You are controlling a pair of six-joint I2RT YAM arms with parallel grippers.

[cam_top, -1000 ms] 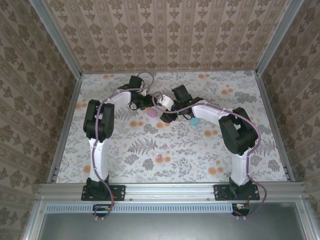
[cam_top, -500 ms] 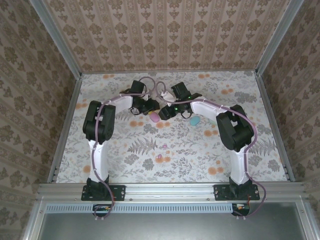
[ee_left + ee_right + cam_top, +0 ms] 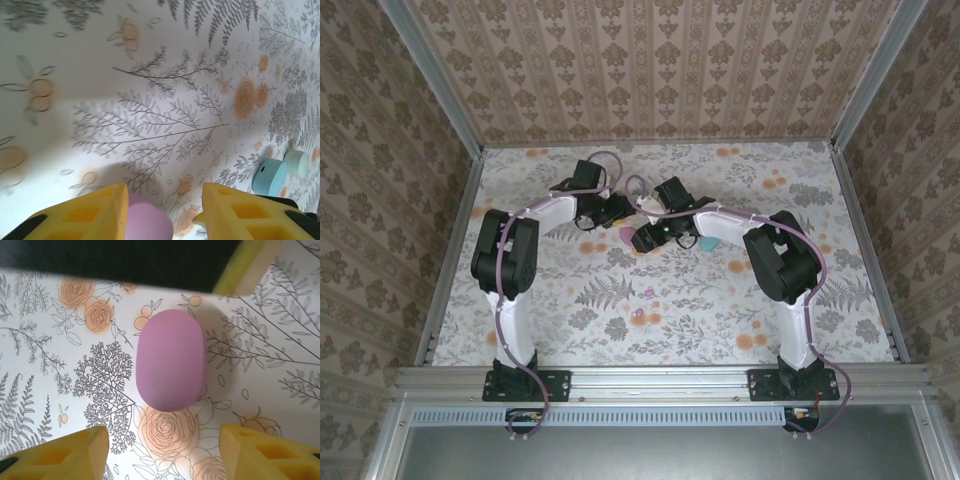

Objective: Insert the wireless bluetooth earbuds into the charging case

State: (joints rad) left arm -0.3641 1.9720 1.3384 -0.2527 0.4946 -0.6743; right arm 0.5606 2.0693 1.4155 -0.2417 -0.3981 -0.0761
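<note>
A closed pink charging case [image 3: 170, 365] lies flat on the flowered cloth, also seen from above [image 3: 626, 234]. My right gripper [image 3: 162, 440] hovers just short of it, open, its yellow fingers wide apart and holding nothing. My left gripper [image 3: 165, 200] is open too. The pink case [image 3: 147, 222] lies beyond its left finger [image 3: 85, 212], with a clear gap to the other finger. From above, both grippers [image 3: 616, 212] [image 3: 644, 240] meet at the case. A tiny pink earbud [image 3: 648, 293] lies nearer the arms' bases, on the cloth.
A cyan case [image 3: 270, 176] [image 3: 710, 242] sits right of the grippers, with a smaller cyan piece [image 3: 737, 265] beside it. Metal rails and patterned walls [image 3: 650, 70] fence the cloth [image 3: 570, 320] on all sides.
The right gripper's fingers have spread wider and it has moved lower. The left arm's elbow has swung out to the left. The pink case has barely moved.
</note>
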